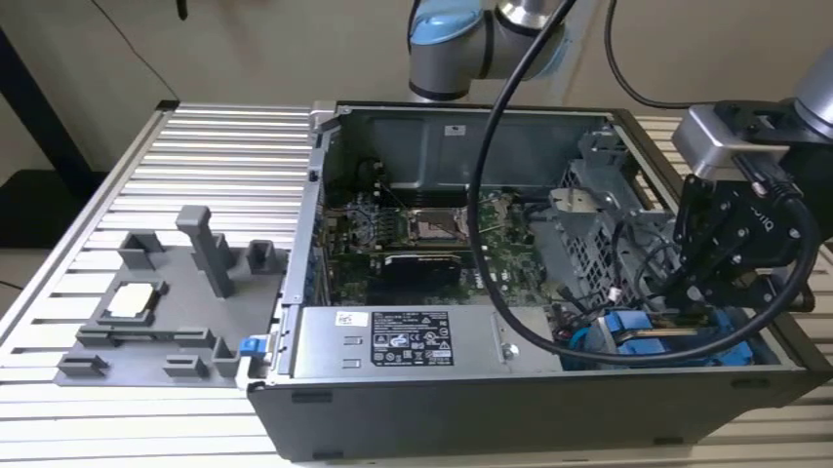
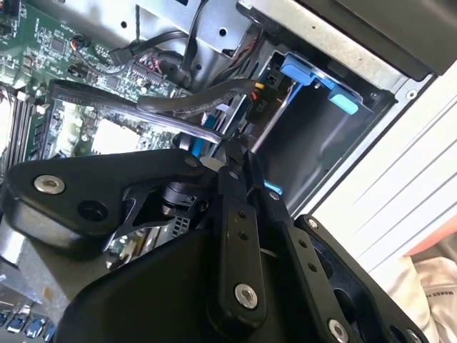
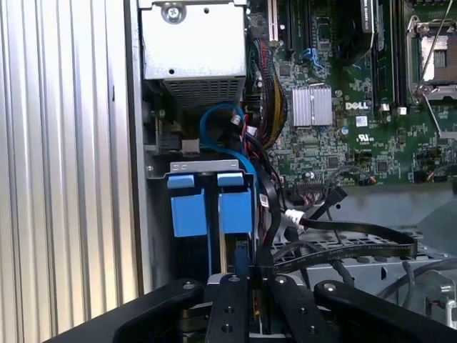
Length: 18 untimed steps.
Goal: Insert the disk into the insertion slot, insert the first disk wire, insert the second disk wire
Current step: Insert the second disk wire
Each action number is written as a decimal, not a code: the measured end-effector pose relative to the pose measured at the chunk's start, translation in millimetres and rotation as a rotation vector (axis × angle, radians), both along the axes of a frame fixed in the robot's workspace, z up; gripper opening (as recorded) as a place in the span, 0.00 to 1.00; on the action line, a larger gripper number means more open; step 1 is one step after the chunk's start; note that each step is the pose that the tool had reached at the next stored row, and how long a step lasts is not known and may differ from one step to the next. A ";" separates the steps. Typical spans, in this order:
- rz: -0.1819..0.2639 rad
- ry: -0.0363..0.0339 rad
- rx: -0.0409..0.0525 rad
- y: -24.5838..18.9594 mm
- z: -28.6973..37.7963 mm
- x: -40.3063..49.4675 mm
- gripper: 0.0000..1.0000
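Directly beneath gripper, disk in insertion slot

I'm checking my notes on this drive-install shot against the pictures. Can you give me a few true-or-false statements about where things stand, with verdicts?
1. The gripper is down inside the open computer case, at the exterior view's right. True.
2. The case's side panel is closed. False: it is open, with the green motherboard exposed.
3. Blue plastic carrier parts sit in the drive cage by the gripper. True.
4. The gripper hovers over the grey parts fixture. False: the fixture lies outside the case, at the exterior view's left.
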<state>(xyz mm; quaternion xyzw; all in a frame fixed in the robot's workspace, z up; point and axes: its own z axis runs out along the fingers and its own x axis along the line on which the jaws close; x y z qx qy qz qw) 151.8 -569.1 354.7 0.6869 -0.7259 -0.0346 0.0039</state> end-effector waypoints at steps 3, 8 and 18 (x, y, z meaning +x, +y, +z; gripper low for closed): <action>-0.008 0.0000 0.0001 -1.5 -1.5 1.0 0.16; -0.017 0.0000 0.0000 -1.8 -4.2 1.1 0.16; -0.017 0.0000 0.0000 -1.8 -9.7 2.9 0.16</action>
